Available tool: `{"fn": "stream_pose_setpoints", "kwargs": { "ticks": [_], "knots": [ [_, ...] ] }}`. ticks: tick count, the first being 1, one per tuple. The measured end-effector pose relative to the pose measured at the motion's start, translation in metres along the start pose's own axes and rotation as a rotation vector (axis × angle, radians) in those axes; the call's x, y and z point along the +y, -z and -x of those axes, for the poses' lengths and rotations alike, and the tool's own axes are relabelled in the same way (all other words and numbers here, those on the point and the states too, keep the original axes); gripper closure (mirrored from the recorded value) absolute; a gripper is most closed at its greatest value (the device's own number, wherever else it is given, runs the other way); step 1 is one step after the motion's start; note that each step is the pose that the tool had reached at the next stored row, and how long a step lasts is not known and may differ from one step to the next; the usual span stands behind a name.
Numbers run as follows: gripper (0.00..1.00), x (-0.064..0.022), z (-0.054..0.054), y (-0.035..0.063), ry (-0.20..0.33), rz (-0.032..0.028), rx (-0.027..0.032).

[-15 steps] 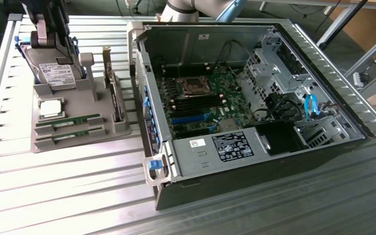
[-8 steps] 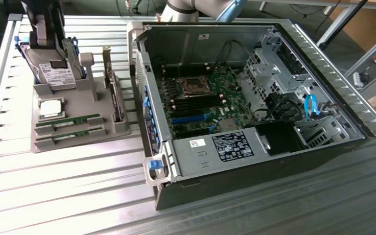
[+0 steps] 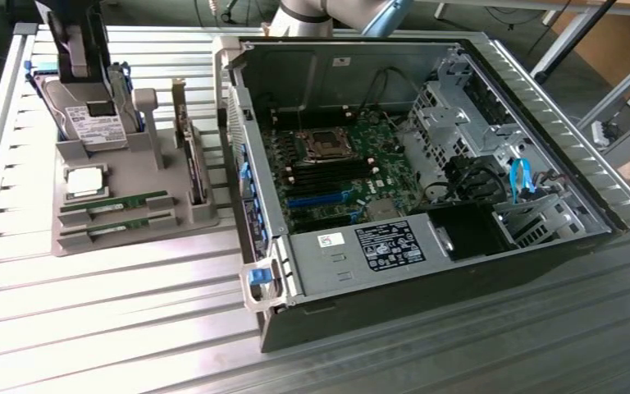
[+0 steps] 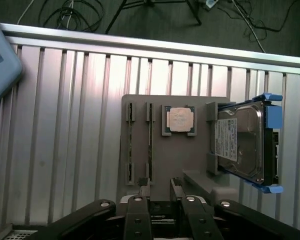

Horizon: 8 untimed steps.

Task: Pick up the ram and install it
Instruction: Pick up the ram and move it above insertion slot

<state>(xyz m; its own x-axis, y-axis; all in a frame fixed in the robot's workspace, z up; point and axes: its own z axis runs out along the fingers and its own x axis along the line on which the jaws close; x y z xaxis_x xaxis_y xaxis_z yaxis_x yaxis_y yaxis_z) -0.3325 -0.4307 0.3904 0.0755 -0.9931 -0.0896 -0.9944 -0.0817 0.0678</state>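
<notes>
Jaws hang a little apart above the grey holder point(image 3: 129, 238) on the slatted tabletop point(image 3: 96, 320), with nothing between them. Two green ram sticks point(image 3: 112, 203) point(image 3: 118, 223) lie edge-up in the holder's parallel slots, just beside the square processor chip point(image 3: 83, 182). A hard drive point(image 3: 96, 125) stands at the holder's far end. The open computer case point(image 3: 348, 70) sits to the exterior view's right.

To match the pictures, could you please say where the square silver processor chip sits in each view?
Exterior view: square silver processor chip on the grey plastic holder, exterior view's left, between green ram sticks and the boxy silver white-labelled hard drive.
Wrist view: chip between the ram sticks and the hard drive.
Shared landmark: the hard drive.
</notes>
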Motion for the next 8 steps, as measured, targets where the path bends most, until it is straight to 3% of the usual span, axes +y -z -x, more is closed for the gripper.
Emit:
{"fn": "stream_pose_setpoints", "kwargs": {
  "ticks": [1,8],
  "knots": [
    [0.71,-0.0001,-0.0001,0.0,0.001,-0.0116,0.001],
    [0.71,0.0005,-0.0005,-0.0016,0.001,-0.0121,0.0026]
  ]
}}
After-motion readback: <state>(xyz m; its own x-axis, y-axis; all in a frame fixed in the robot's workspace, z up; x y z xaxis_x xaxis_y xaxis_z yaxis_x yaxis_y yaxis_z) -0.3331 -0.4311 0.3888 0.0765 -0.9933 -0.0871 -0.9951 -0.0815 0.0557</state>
